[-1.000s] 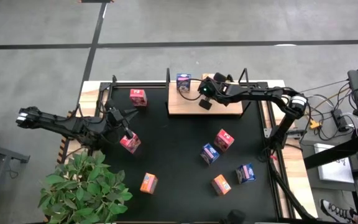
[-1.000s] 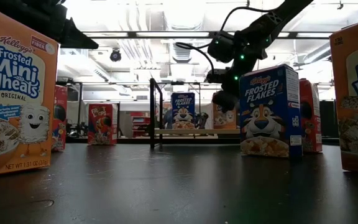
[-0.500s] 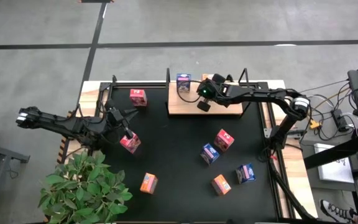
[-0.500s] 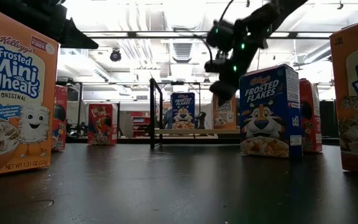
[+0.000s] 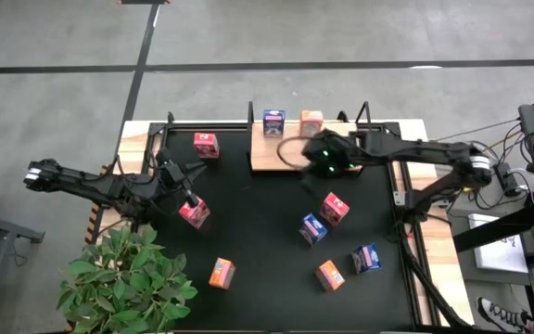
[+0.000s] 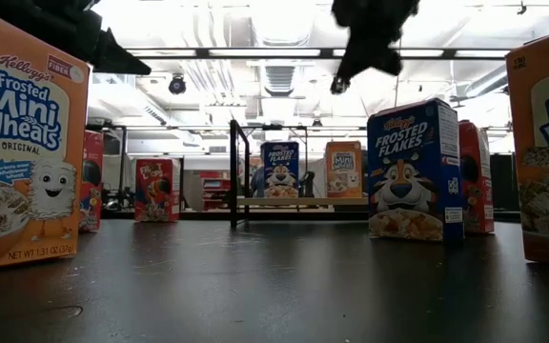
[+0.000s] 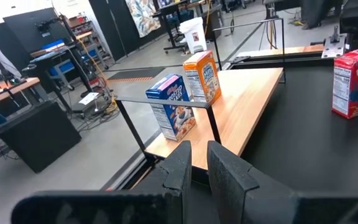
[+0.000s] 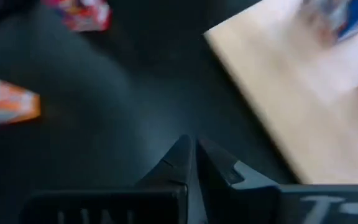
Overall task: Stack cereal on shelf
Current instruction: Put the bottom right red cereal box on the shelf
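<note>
Cereal boxes are scattered across my black bench mat, and I read them from frame-left to frame-right in the overhead view. At left centre my left gripper rests low over a red box, fingers pinched together with nothing between them; my guess is it is parked there, waiting its turn. Just above it, toward upper left, stands another red box, and lower down sits an orange box.

At upper centre is the shelf, a pale wood board between thin black posts. Two boxes stand on its far edge, close together: a blue box and an orange shelf box. I judge they are lined along the back so the front stays free for more.

Just right of centre my right gripper hangs at the shelf's near edge, fingers nearly shut and empty, apart from the orange shelf box.

On the right half of the mat, four wait: a second blue box, a third red box, a lower orange box and a far blue box. Seven boxes are off the shelf, so I judge the job barely started.
</note>
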You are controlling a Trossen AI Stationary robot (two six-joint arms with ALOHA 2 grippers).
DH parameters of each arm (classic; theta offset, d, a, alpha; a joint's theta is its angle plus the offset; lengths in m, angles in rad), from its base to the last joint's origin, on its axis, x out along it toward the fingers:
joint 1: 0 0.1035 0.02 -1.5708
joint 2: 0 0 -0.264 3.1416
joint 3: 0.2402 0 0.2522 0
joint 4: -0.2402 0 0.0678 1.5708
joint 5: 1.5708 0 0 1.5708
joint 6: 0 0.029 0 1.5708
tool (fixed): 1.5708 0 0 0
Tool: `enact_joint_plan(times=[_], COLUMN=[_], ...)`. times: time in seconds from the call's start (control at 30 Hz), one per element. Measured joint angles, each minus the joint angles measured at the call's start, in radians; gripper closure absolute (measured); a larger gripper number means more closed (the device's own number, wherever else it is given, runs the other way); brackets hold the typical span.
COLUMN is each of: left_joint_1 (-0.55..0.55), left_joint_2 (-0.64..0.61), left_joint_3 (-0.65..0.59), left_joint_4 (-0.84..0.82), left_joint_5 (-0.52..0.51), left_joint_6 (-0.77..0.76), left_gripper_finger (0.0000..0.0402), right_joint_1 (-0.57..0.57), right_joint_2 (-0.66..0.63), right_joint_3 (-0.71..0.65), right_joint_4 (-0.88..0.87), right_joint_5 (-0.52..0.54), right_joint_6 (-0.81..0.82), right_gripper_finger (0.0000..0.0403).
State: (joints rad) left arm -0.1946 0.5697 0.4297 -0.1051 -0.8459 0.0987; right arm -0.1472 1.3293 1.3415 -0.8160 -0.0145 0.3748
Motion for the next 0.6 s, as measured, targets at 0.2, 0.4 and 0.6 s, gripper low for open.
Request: enact_joint_plan(times=[0.2,0.4,0.6], left_joint_1=[0.0,0.0,0.0], left_joint_2=[0.0,-0.003,-0.007], left_joint_3=[0.0,0.0,0.0], left_joint_4=[0.0,0.0,0.0], left_joint_5=[0.0,0.0,0.0], left_joint_6=[0.02,0.022,0.024], left_gripper_finger=[0.0366,0.0366,0.0366], right_joint_1=[0.114,0.125,0.15], right_joint_2=[-0.042,-0.02,0.035], right_joint_3=[-0.001,0.01,0.005], right_joint_4=[-0.148,-0.277,-0.474], right_joint_5=[-0.003,-0.006,0.005], right_joint_6=[0.186,0.293,0.393], right_gripper_finger=[0.0315,0.0226,0.0167])
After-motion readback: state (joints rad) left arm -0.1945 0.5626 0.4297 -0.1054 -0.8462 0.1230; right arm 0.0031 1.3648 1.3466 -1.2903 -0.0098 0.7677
